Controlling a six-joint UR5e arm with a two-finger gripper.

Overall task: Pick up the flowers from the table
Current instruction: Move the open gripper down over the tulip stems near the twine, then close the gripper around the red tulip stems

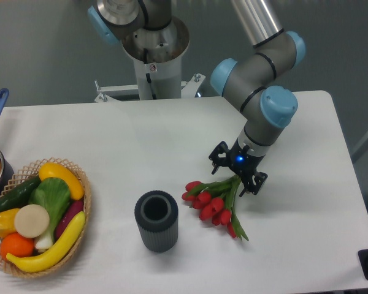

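The gripper point(238, 174) hangs low over the stem end of the flowers point(213, 203), its two fingers spread apart, one on each side of the green stems and not yet closed on them. The tulip bouquet lies flat on the white table point(306, 184), right of the dark ribbed cylinder point(156, 220). Its long axis runs on a slant, red heads toward the cylinder and stems up toward the arm (one leaf trails off toward the near edge). The jaws seem to sit across that axis, so closing should pinch the stem bundle.
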